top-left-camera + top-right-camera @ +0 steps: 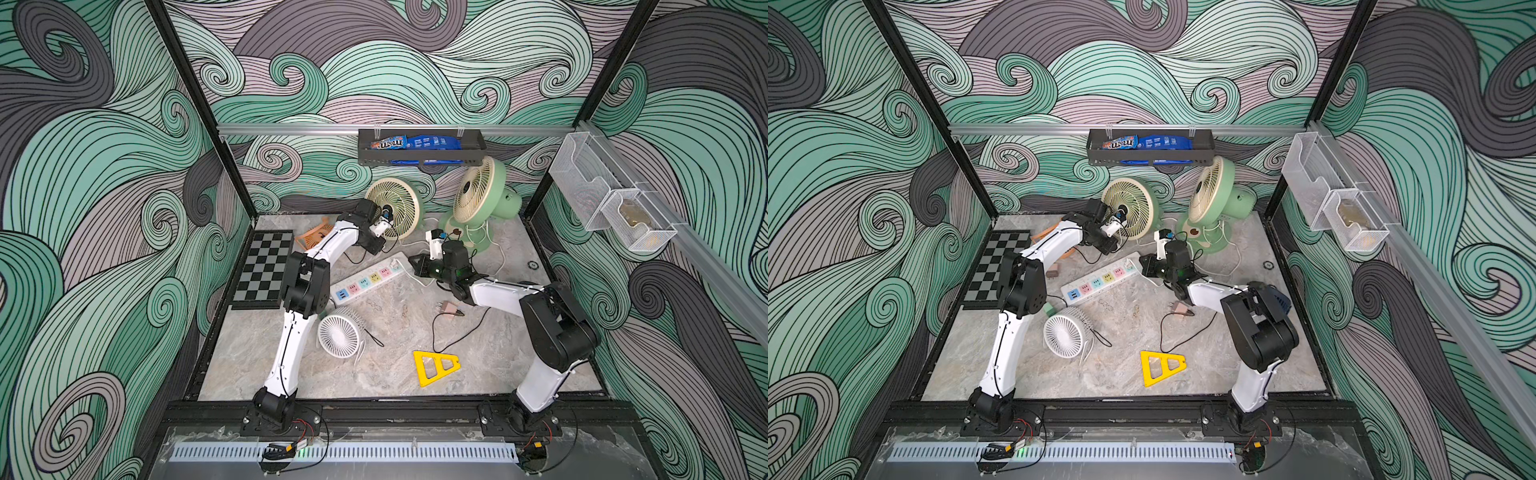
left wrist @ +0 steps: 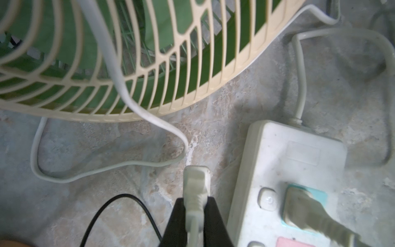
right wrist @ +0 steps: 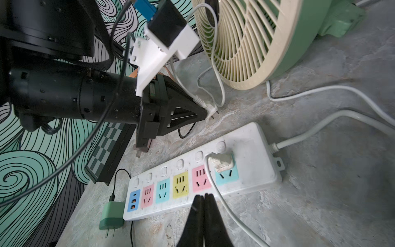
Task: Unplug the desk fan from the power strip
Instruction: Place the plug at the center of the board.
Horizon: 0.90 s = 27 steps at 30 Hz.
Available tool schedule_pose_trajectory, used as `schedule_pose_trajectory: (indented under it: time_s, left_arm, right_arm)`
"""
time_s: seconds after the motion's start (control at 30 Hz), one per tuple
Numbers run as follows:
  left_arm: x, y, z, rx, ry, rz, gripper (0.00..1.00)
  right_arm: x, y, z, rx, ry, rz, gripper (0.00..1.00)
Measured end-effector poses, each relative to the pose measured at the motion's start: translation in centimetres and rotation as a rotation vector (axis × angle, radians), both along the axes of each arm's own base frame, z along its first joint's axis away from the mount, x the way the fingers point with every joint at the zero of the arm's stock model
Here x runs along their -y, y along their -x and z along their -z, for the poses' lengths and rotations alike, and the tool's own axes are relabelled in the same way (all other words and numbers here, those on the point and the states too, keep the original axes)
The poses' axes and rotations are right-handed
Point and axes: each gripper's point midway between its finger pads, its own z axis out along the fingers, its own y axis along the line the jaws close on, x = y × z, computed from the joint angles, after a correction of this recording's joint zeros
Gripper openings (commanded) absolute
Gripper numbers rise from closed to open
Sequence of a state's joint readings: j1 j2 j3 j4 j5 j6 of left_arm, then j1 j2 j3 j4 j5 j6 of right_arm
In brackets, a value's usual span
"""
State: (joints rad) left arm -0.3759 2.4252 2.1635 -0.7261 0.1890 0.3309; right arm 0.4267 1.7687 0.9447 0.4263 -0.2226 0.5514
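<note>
- The left gripper (image 3: 205, 111) is clamped tight on a white plug (image 3: 211, 109). Its black, wedge-shaped fingers pinch the moulded body, and the 2 metal prongs stick out bare, just above the table and clear of every socket.
- The right gripper (image 3: 203, 197) has its 2 tapered black fingers pressed together with nothing between them. The tips sit at the strip's long edge by a pink socket; I cannot tell whether they touch it.
- The power strip (image 3: 252, 145) lies flat and slantwise in the middle of the table, between the 2 grippers in both top views.
- It is a long bar of scuffed white plastic with rounded corners. It carries a blue panel of 3 USB ports at 1 end, then 5 square pastel sockets: pink, green, yellow, pink, pale blue.
- A small rounded button sits beside each socket. A thick round white cord (image 3: 320, 126) leaves the far end, next to a small mounting tab.
- A second plug (image 3: 222, 163) is seated in the pale blue socket, and its thin cord curves past the right fingers.
- The cream-grilled fan (image 3: 245, 42) leans just beyond the held plug. It has curved plastic ribs over green blades and a green shell, and a flat white cord crosses the grille.
- The table (image 3: 320, 192) is smooth, with a grey-and-tan marbled stone look.
- A green adapter (image 3: 112, 216) with a black cable lies by the USB end — beyond it lies a folded chessboard (image 3: 106, 154).
</note>
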Motion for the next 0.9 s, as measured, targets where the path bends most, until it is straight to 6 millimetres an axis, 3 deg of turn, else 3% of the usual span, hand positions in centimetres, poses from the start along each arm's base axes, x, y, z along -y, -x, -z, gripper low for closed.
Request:
schedule_pose_trajectory:
  time_s: [0.2,0.63,0.73,0.9]
  left_arm:
    - [-0.1,0.5,0.6,-0.030,-0.004,-0.007,0.35]
    - [-0.4,1.2,0.6,-0.054,-0.014,0.002,0.40]
    - [-0.5,2.2,-0.5,-0.056,-0.003,0.028,0.40]
    - [0.0,5.2,-4.0,-0.036,0.072,0.121,0.40]
  right_arm:
    - [0.0,0.0,0.1,-0.005,0.001,-0.038,0.15]
    - [-1.3,-2.4,2.1,-0.058,-0.006,-0.099,0.13]
    - [-1.4,-2.7,3.0,-0.081,-0.005,-0.108,0.12]
    - [-1.4,-2.6,4.9,-0.123,-0.005,-0.125,0.10]
